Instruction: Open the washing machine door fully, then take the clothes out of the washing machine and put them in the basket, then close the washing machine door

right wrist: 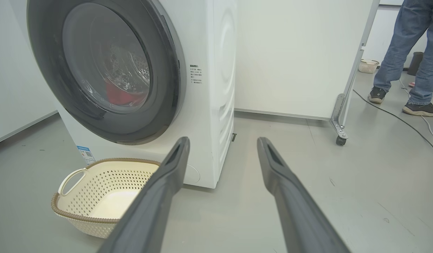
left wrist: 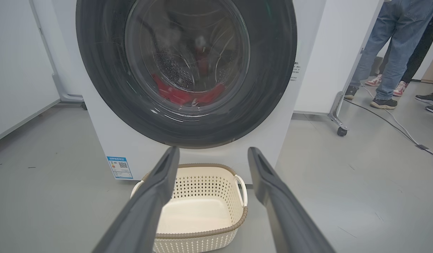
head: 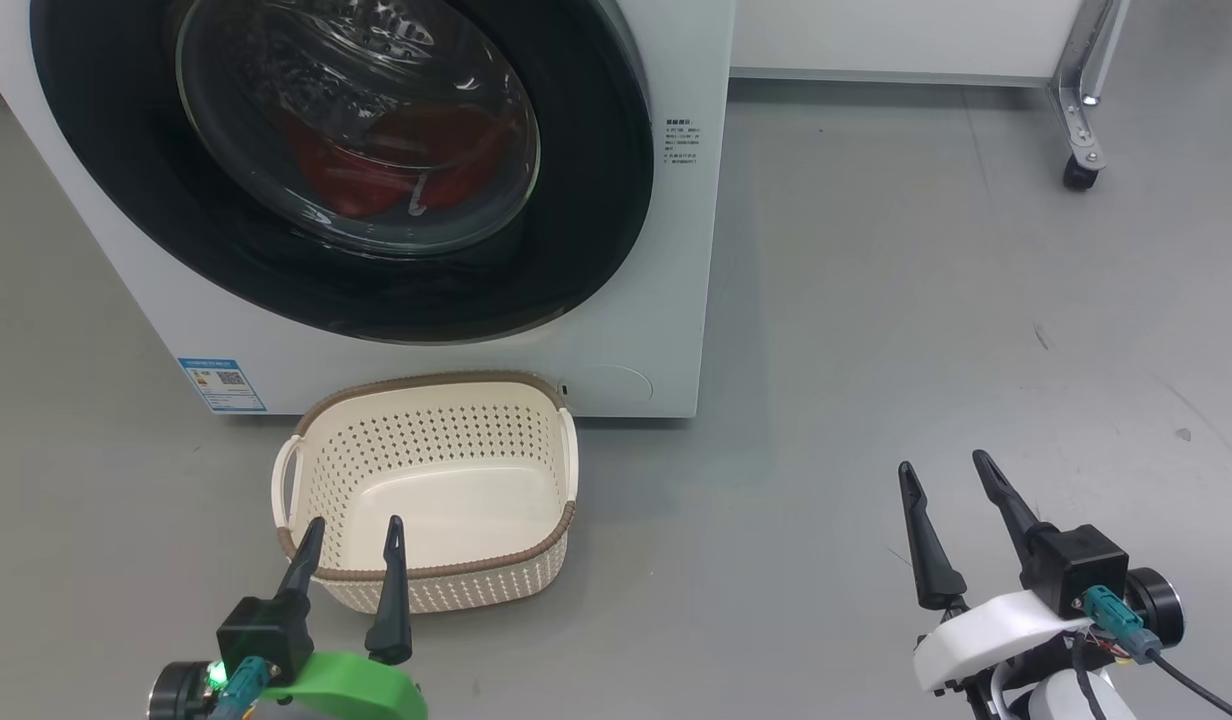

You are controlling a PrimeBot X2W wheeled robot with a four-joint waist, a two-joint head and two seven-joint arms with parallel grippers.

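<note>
We face the washing machine [head: 676,300], a big white box standing on the grey floor [head: 876,350]. The washing machine door [head: 596,200] lies shut against its front, a wide glossy black rim around a bulging glass bowl. To the machine's right stands a white panel [right wrist: 290,52] on a metal leg with a caster [head: 1079,175]. Beyond it in the right wrist view we see a person's legs [right wrist: 406,52] in blue jeans and dark shoes.

The basket [head: 426,382] sits on the floor just in front of the machine, below the door. It is cream with perforated sides and a brown rim, and its bare bottom shows. The clothes [head: 366,175] are inside the drum, a red heap seen low behind the glass.

Our left gripper [head: 357,522] hangs at the basket's near edge with its two dark fingers apart, holding nothing. Our right gripper [head: 943,461] is over bare floor, well to the right of the basket, with its fingers likewise spread and holding nothing.

A blue label [head: 222,384] with a QR code is stuck at the machine's lower left corner. A small block of printed lines [head: 682,145] sits right of the door. We cannot read the writing on either.
</note>
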